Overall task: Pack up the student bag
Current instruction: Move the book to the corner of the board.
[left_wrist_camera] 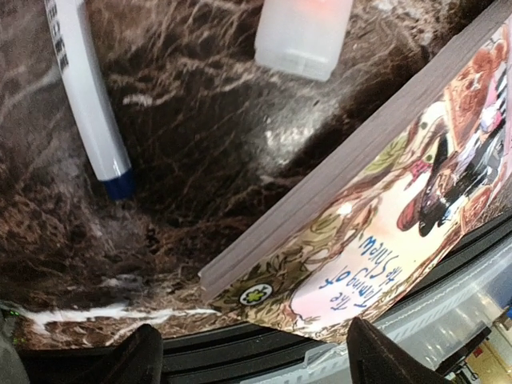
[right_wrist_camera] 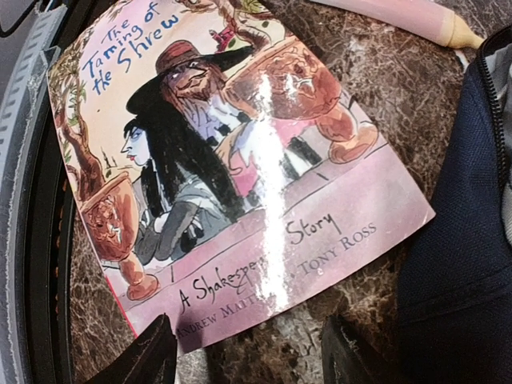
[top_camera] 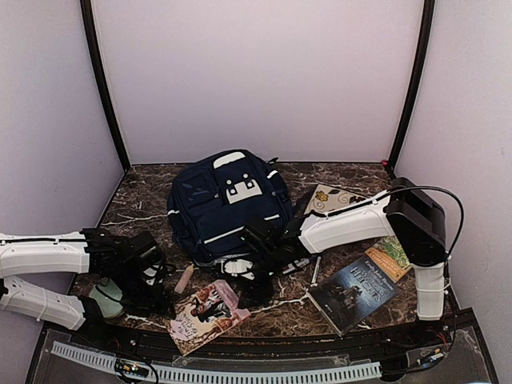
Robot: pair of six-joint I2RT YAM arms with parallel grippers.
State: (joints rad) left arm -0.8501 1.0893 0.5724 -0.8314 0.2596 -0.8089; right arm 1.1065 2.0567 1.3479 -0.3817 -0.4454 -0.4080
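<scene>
The right claw [right_wrist_camera: 248, 352] hangs low over the counter [top_camera: 144, 204] with its fingers [right_wrist_camera: 148, 360] spread and nothing between them. It is poised above the far end of a picture paperback [right_wrist_camera: 232, 160].

The student bag [top_camera: 228, 204] lies flat in the middle of the counter, front pocket up. Its top points to the far wall and its long axis runs near to far. Its near edge sits just beyond this claw. In the right wrist view the navy fabric fills the right side, very close to the paperback's corner, though whether they touch cannot be told.

Whether the bag's main zip is open does not show.

The paperback lies slantwise at the counter's near edge, between the two arms. A pink tube [top_camera: 185, 278] lies just past it.

The left claw [left_wrist_camera: 256, 356] is also spread and empty. It sits low at the paperback's left side, with the page edge running diagonally ahead of it and a white marker [left_wrist_camera: 84, 88] off to its left.

As I judge it, the right arm is the better placed. It is over the paperback and next to the bag, so the carry would be a short one away from the near edge.
</scene>
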